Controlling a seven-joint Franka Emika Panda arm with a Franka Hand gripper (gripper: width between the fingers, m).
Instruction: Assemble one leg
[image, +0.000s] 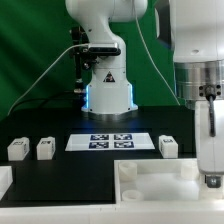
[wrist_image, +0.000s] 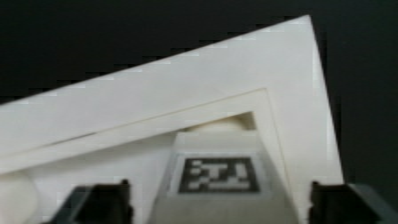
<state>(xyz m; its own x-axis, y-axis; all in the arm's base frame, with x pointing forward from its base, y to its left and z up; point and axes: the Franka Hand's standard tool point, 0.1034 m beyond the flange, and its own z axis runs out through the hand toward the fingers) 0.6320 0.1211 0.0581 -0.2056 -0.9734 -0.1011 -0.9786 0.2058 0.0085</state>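
Three legs show in the exterior view, small white blocks on the black table: two at the exterior view's left (image: 17, 148) (image: 45, 148) and one to the right of the marker board (image: 169, 146). The large white panel (image: 150, 187) with a raised rim lies at the front. My gripper (image: 210, 176) hangs over the panel's right corner. In the wrist view the gripper (wrist_image: 222, 207) is open and empty, its dark fingers (wrist_image: 98, 203) apart over the panel's corner (wrist_image: 214, 90). A black-and-white tag (wrist_image: 217, 174) on a white leg lies between them. The leg stands in the panel's corner.
The marker board (image: 110, 141) lies flat in the middle, in front of the robot's base (image: 108, 90). A further white part (image: 4, 181) sits at the exterior view's front left edge. A green backdrop stands behind.
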